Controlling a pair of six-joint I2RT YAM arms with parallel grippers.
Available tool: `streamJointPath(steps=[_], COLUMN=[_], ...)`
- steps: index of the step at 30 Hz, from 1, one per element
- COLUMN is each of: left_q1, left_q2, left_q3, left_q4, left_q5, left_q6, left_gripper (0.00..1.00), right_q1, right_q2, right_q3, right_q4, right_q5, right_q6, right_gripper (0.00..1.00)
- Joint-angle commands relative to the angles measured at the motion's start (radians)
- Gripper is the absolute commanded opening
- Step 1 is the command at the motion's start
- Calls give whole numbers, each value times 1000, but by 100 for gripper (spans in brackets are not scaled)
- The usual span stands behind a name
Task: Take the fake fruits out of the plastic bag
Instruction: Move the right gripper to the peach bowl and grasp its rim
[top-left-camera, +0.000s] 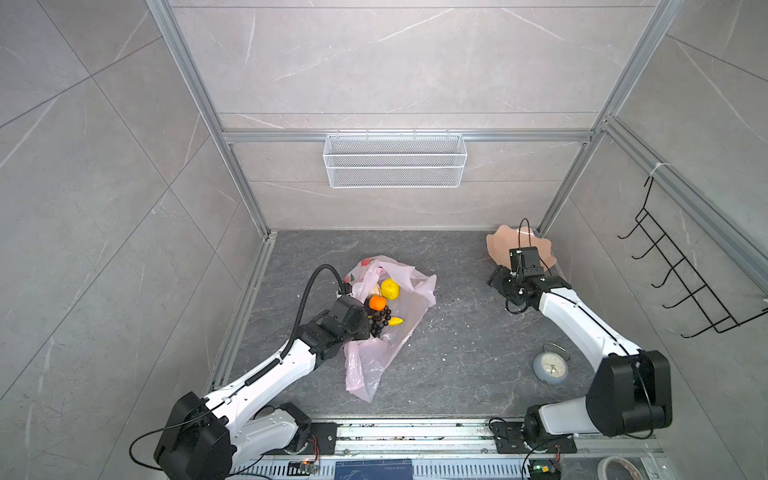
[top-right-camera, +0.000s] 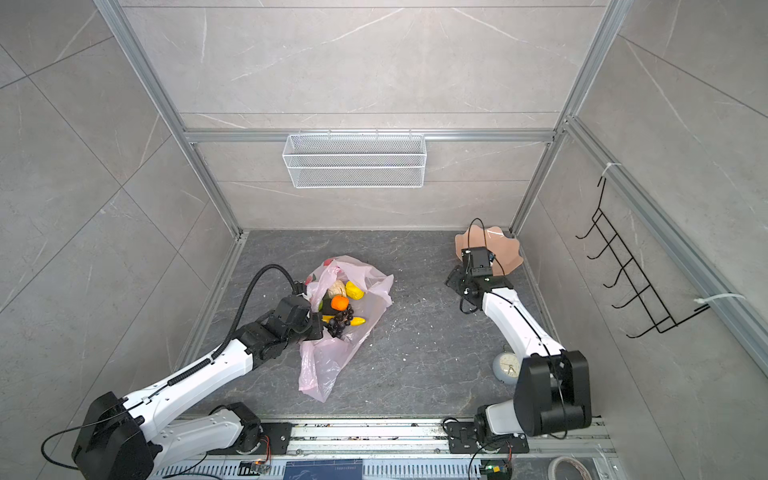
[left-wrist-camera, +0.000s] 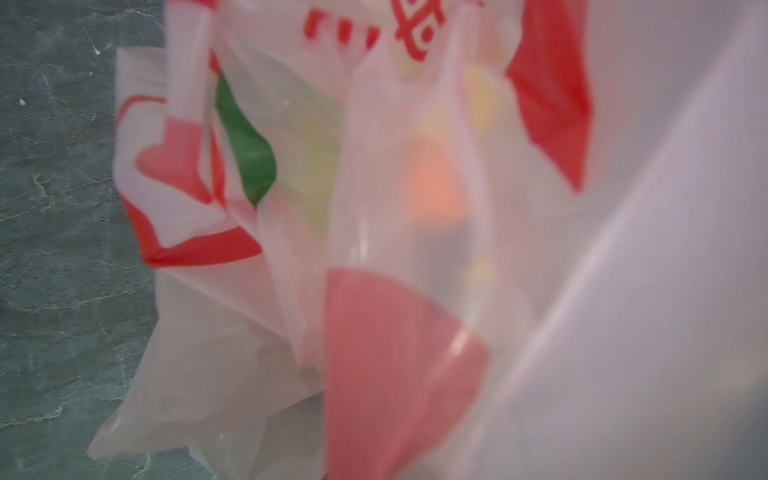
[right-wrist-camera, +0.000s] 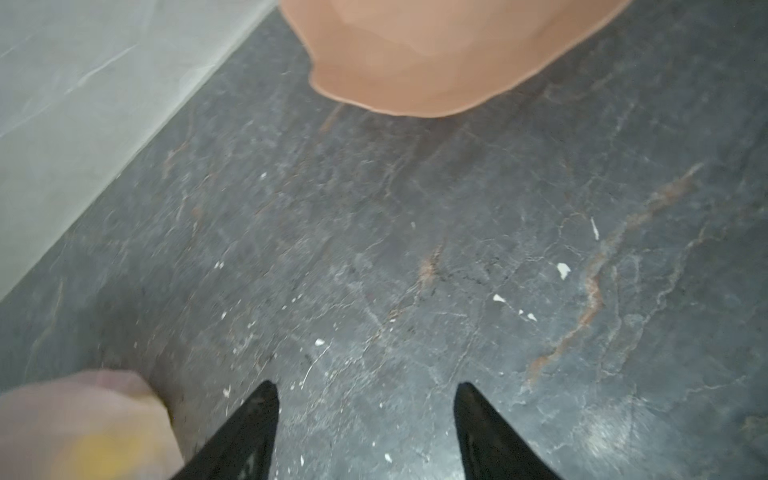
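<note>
The thin, translucent pale pink plastic bag (top-left-camera: 374, 365) with red prints lies crumpled on the dark grey marbled counter (top-left-camera: 457, 332), left of the middle, with its mouth open upward and toward the right. The fake fruits are all inside the open mouth, bunched together. They are a lumpy yellow fruit (top-left-camera: 390, 289) farthest back, a cream lumpy piece (top-right-camera: 336, 289) to its left, a round orange (top-left-camera: 377, 303) nearer, then a dark purple-black grape bunch (top-left-camera: 380, 322) with a yellow banana (top-left-camera: 395, 321) touching its right side.

The left tool (top-left-camera: 361, 330) sits at the bag's left edge, just beside the grapes. Its jaws are pressed together on the bag's film, with the tips buried in the plastic. In the left wrist view the film (left-wrist-camera: 208, 353) hangs blurred right before the lens, and an orange glow shows through it.

The right tool (right-wrist-camera: 366, 386) hovers over bare counter far to the right, well apart from the bag. Its two black fingers (right-wrist-camera: 249, 432) are spread with nothing between them. Just beyond it, in the far right corner, lies a peach-coloured scalloped plate (top-left-camera: 498, 245). A round pale blue alarm clock (top-left-camera: 550, 368) lies on the counter near the right arm's base. A white wire mesh basket (top-left-camera: 395, 160) hangs on the far wall.
</note>
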Motion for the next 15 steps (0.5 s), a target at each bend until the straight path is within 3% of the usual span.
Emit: streamJointPath(steps=[1, 8, 15], left_q1=[-10, -12, -11], left_q2=[-27, -46, -69], left_q3=[14, -25, -51], left_q4=[61, 80, 82], left_q5=[37, 54, 55], left_q6=[-3, 21, 45], left_gripper=[0, 0, 0], right_q1=[-57, -105, -125], right_q2=[60, 196, 323], right_q3=[21, 101, 204], right_q4=[88, 98, 118], right_q5=[-25, 140, 172], right_q6=[142, 352, 483], right_gripper=[69, 65, 62])
